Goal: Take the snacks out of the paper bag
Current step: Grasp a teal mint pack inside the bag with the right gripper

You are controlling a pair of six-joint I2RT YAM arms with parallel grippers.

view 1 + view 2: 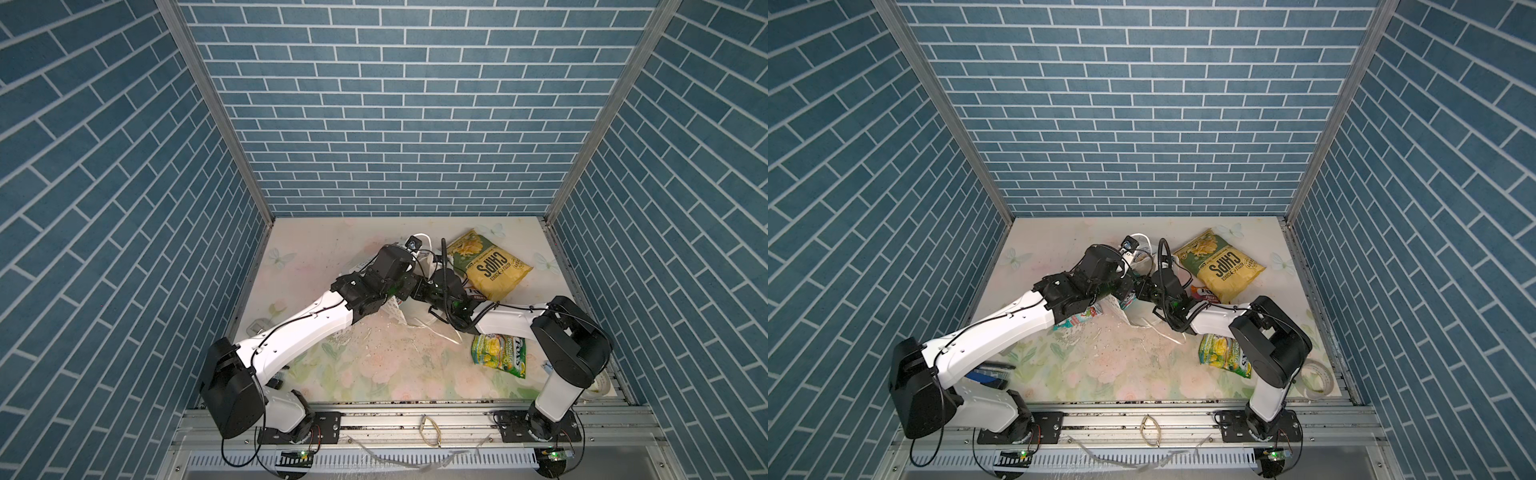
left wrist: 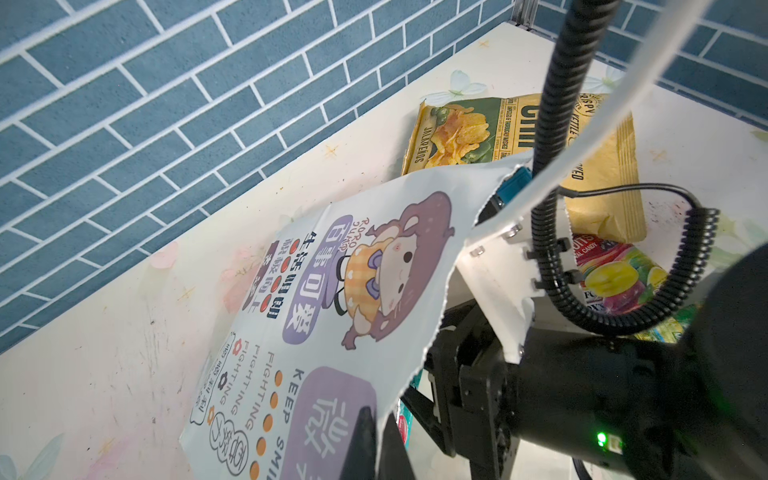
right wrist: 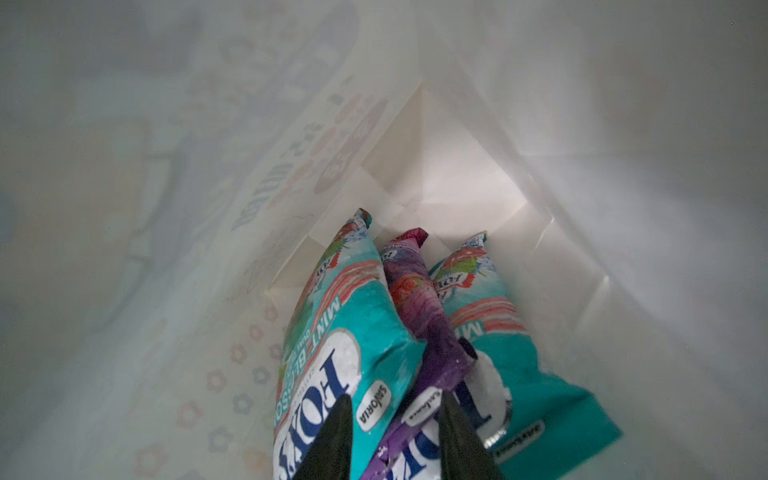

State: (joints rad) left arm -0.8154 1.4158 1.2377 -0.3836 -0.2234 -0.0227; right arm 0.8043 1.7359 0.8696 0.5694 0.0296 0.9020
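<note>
The paper bag (image 1: 415,318) lies between my two arms in both top views, mouth toward the right arm. My left gripper (image 2: 378,419) is shut on the bag's printed wall (image 2: 332,291) at its torn rim. My right gripper (image 3: 395,397) is deep inside the bag (image 3: 457,166), open, its fingertips over a teal pouch (image 3: 332,332) and a purple pouch (image 3: 419,299). A second teal pouch (image 3: 490,316) lies beside them. Out on the table lie the CHIPS bag (image 1: 490,266), an orange-pink pouch (image 1: 1204,293) and a green-yellow pouch (image 1: 498,355). Another teal pouch (image 1: 1077,320) shows under the left arm.
A tape roll (image 1: 1316,378) sits at the right front corner. A small blue clip (image 1: 547,368) lies near the right arm's base. A dark blue object (image 1: 988,376) lies under the left arm. The right arm's coiled cable (image 2: 557,124) crosses in front of the left wrist camera. Brick walls close in three sides.
</note>
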